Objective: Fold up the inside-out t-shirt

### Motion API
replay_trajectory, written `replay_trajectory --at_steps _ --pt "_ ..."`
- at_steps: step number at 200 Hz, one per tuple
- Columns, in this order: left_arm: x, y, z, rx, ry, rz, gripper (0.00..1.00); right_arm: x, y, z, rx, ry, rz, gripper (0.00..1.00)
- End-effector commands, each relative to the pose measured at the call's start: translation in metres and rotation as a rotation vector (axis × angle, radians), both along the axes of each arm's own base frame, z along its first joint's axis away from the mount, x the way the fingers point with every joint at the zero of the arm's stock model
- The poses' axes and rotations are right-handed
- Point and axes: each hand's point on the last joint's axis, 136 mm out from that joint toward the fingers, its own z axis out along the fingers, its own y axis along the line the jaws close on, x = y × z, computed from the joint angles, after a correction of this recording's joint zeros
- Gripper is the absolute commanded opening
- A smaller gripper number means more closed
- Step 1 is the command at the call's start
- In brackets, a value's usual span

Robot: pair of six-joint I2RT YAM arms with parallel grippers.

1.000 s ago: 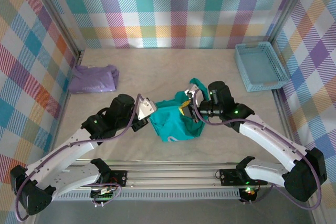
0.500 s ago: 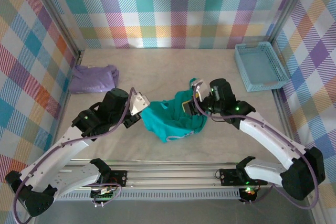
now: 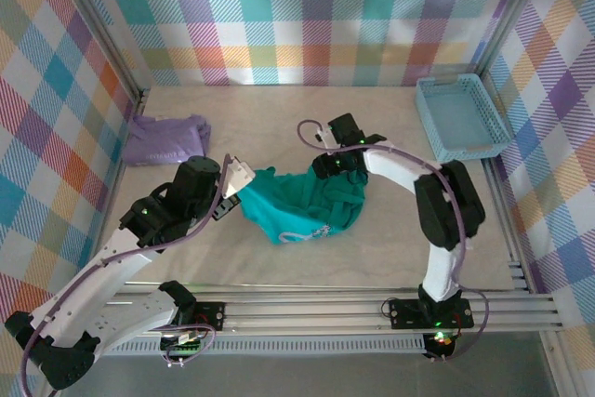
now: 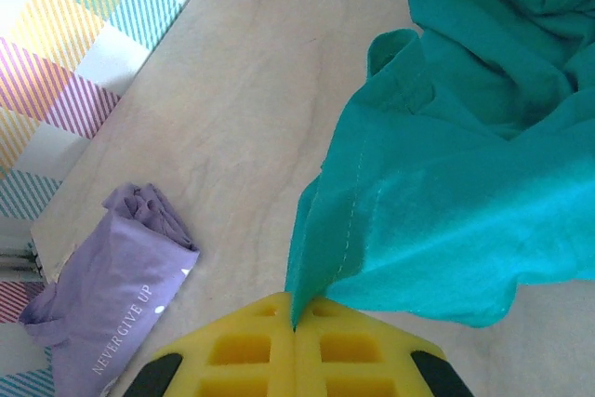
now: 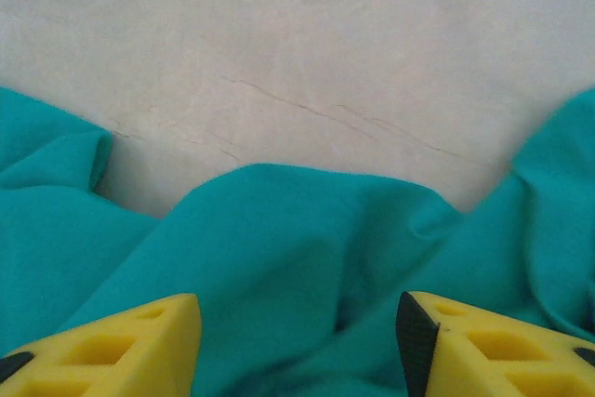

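The teal t-shirt [image 3: 302,204] lies in a crumpled heap near the middle of the table [image 3: 279,113], a little toward its near edge and well apart from the lavender garment [image 3: 167,139] at the far-left corner and the blue basket [image 3: 462,118] by the right edge.

The left gripper [image 4: 294,323] is clenched on the shirt's left margin. Its yellow fingers meet on a thin ridge of cloth where a stitched hem [image 4: 349,230] runs up from the pinch. The right gripper [image 5: 297,323] is released, its fingers standing apart just above the rumpled far-right part of the shirt with nothing between them.

The fabric looks light, soft and wholly limp. It drapes from the left pinch in loose folds and bunches on itself, so it will probably sag, stretch and trail rather than hold any shape. It is not fragile, and the matte cotton should not slip much once it is pinched firmly. A single-layer grip seems important, since a bite into the heap would likely gather several layers.

The best holds are probably the sewn edges, meaning the hem, the sleeve openings or the shoulder seams. The right gripper would do well to take a matching edge opposite the left's, so the cloth can be drawn flat.
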Motion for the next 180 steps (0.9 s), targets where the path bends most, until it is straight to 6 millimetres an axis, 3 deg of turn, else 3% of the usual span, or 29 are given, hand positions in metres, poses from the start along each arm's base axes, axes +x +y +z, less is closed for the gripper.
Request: replay_trajectory --at_steps 1,19,33,45,56,75,91,112,148,180 --pt "0.004 0.006 0.002 -0.005 -0.027 0.029 0.00 -0.008 0.022 -0.016 0.047 0.104 0.060 0.59" --pt "0.007 0.008 0.004 -0.013 -0.040 0.043 0.00 -0.007 0.034 -0.025 0.086 0.161 0.076 0.51" --pt "0.011 0.011 0.010 -0.037 -0.061 0.068 0.00 -0.002 0.033 -0.022 0.093 0.159 0.070 0.23" --pt "0.015 0.013 0.020 -0.077 -0.092 0.096 0.00 0.007 0.023 0.000 0.098 0.098 0.042 0.07" --pt "0.019 0.016 0.031 -0.125 -0.124 0.123 0.00 0.013 0.008 0.035 0.121 0.011 0.009 0.00" --pt "0.025 0.021 0.059 -0.233 -0.187 0.166 0.00 0.015 -0.025 0.104 0.154 -0.155 -0.052 0.00" --pt "0.029 0.027 0.085 -0.328 -0.243 0.192 0.00 0.005 -0.051 0.155 0.174 -0.281 -0.094 0.00" --pt "0.033 0.038 0.119 -0.422 -0.321 0.223 0.00 -0.016 -0.073 0.199 0.184 -0.395 -0.124 0.00" --pt "0.035 0.055 0.156 -0.474 -0.417 0.263 0.00 -0.041 -0.090 0.227 0.210 -0.466 -0.160 0.00" --pt "0.031 0.052 0.145 -0.476 -0.371 0.248 0.00 -0.041 -0.093 0.206 0.193 -0.416 -0.194 0.00"
